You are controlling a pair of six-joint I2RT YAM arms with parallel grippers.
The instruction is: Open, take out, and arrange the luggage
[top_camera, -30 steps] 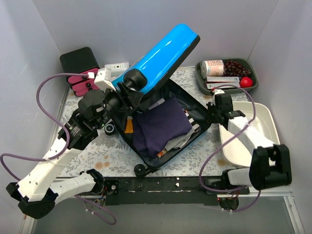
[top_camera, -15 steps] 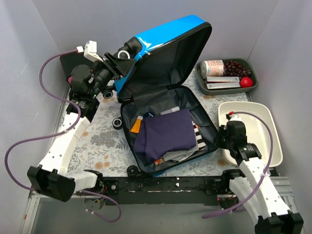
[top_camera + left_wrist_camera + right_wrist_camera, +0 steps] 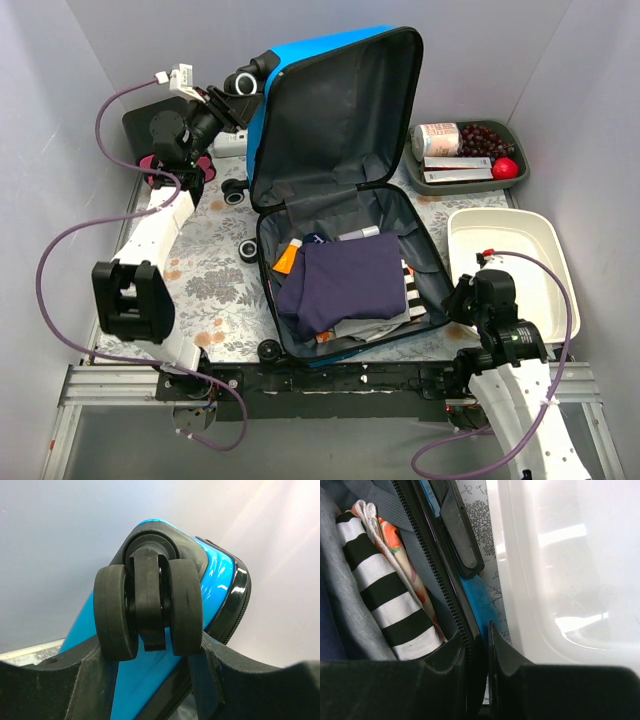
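Observation:
The bright-blue luggage [image 3: 300,50] lies open on the floral mat, its lid standing nearly upright with the dark lining [image 3: 335,110] facing me. My left gripper [image 3: 240,88] is at the lid's upper left corner, shut on a black double wheel [image 3: 150,607] with one finger on each side [image 3: 150,665]. The lower shell holds a folded navy garment [image 3: 345,280] and a striped cloth [image 3: 385,590]. My right gripper [image 3: 457,300] straddles the lower shell's right rim [image 3: 445,590], its fingers close on either side of the zipper edge [image 3: 477,635].
A white tub [image 3: 510,250] sits right of the case, close beside my right gripper. A green tray [image 3: 465,170] with a can, grapes and a red fruit stands at the back right. A black box with pink drawers [image 3: 160,125] is at the back left.
The lid has swung from half-raised to nearly upright as my left gripper carried the wheel up and back. My right arm has drawn back toward the near edge along the rim.

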